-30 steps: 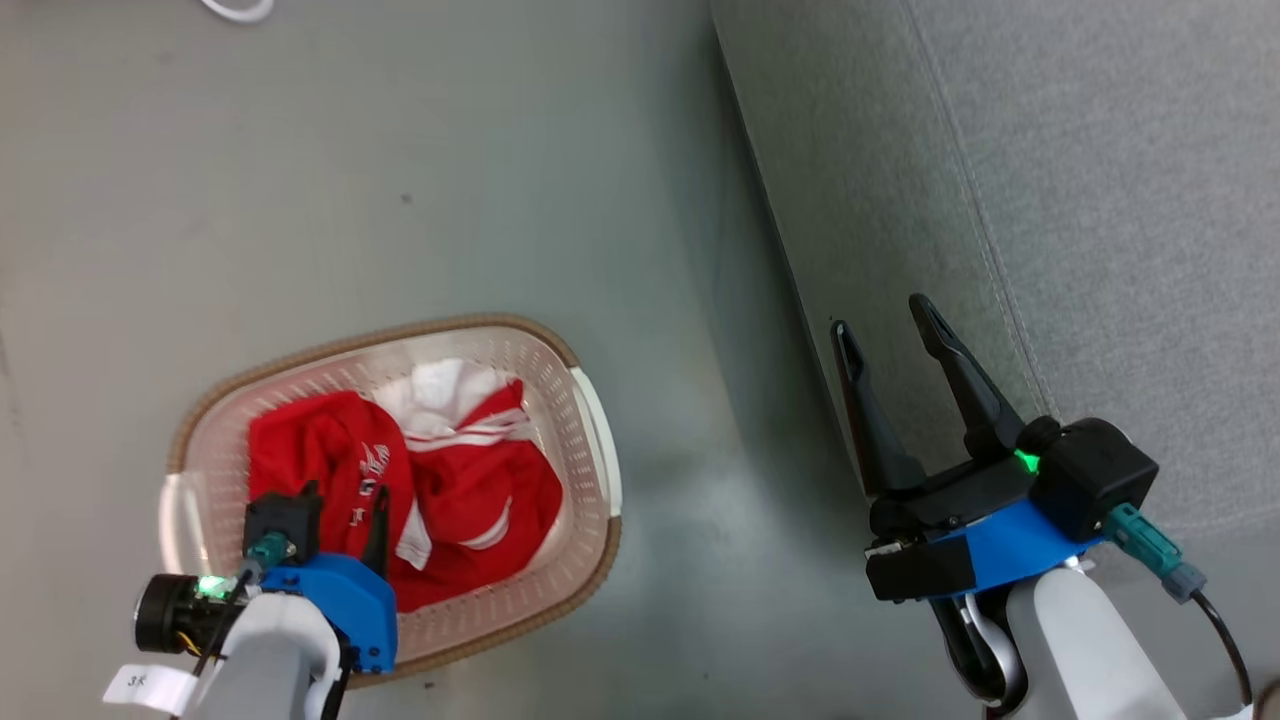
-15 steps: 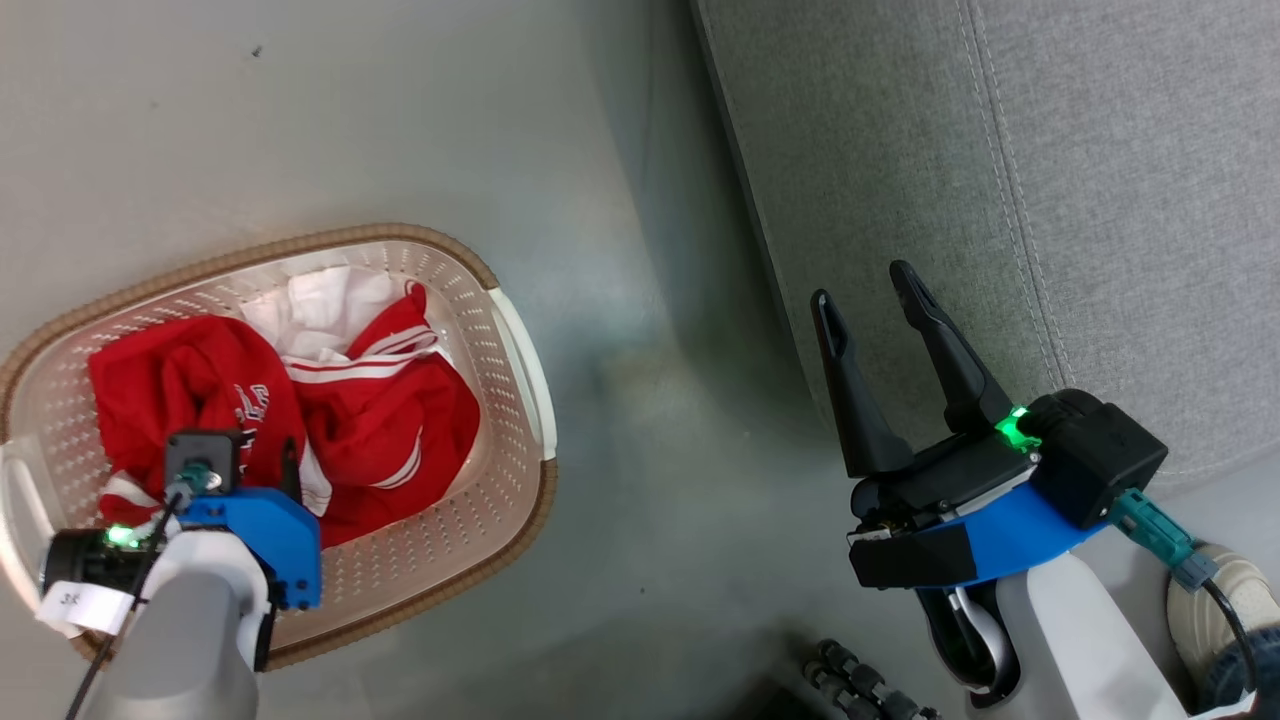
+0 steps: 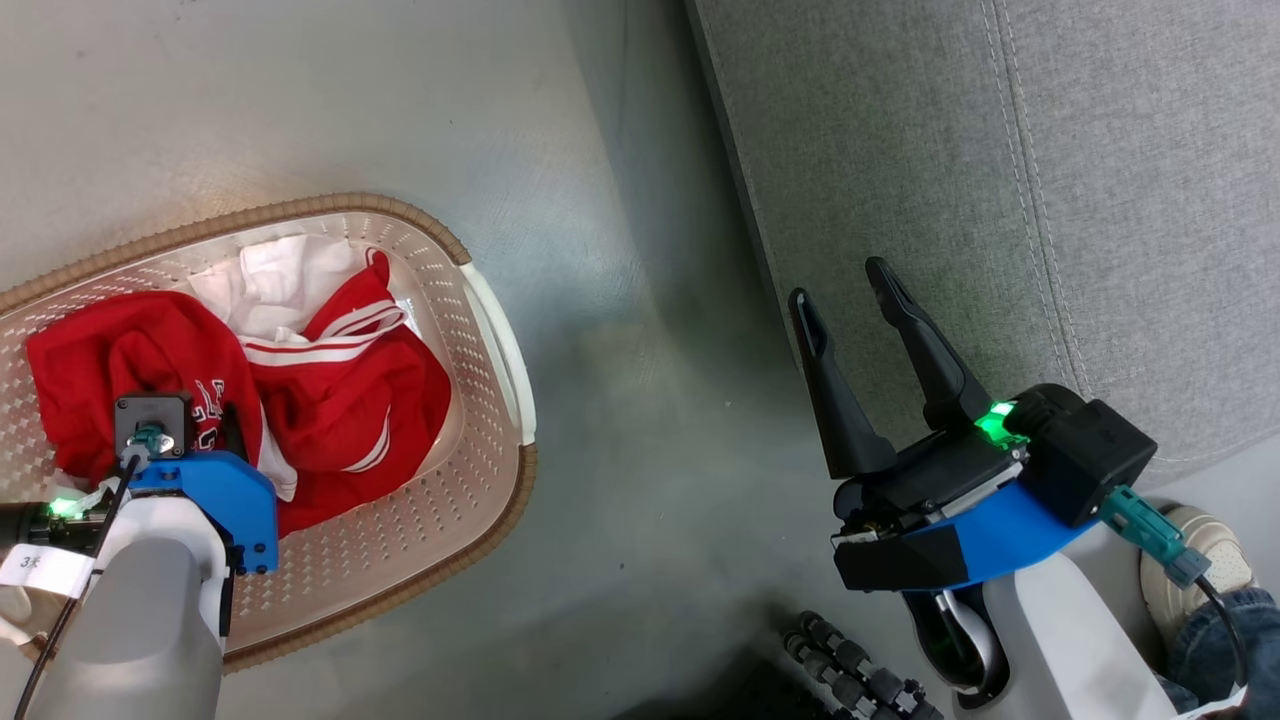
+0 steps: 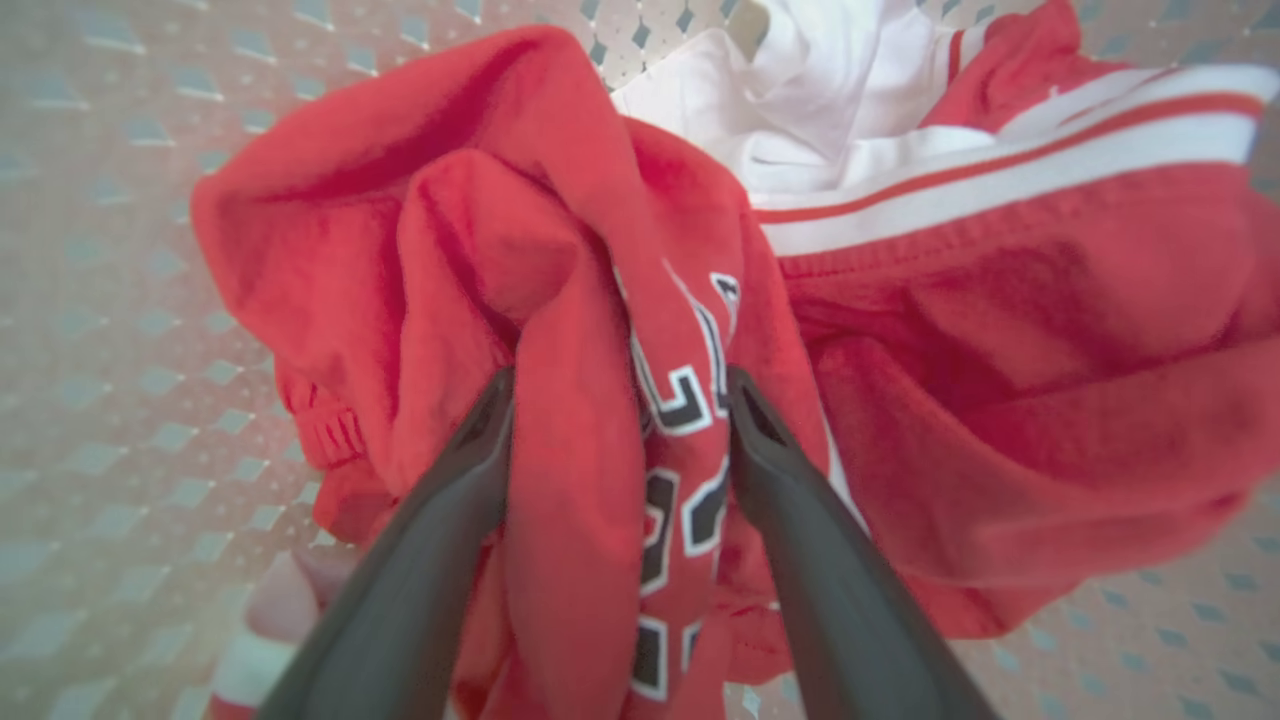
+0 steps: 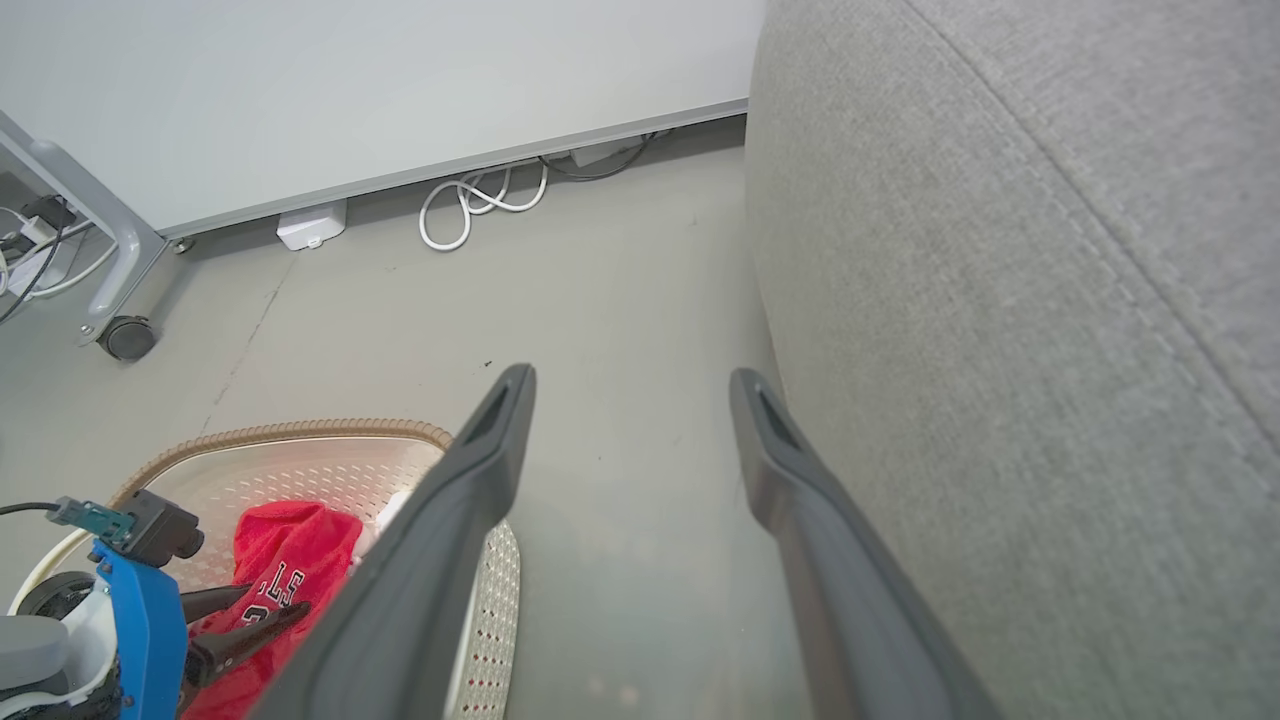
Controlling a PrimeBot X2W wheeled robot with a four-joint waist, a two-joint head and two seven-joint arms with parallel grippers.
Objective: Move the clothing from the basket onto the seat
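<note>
Jersey [image 4: 560, 250]: red, black numerals outlined white
Shorts [image 4: 1020, 300]: red, white side stripes split by thin red line
Basket [image 3: 480, 440]: cream-white, perforated dot grid, brown woven-look rim
Seat [image 3: 1000, 150]: grey woven fabric, pale seam stitching
Floor [image 3: 620, 480]: plain grey
Right gripper [image 3: 838, 280]: black, blue mount

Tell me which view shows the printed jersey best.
The left wrist view: the jersey lies close up, its black-and-white lettering visible between the fingers of the open left pincer. The head view shows it crumpled in the basket, partly behind the left arm. The right wrist view shows a small red patch with some lettering.
</note>
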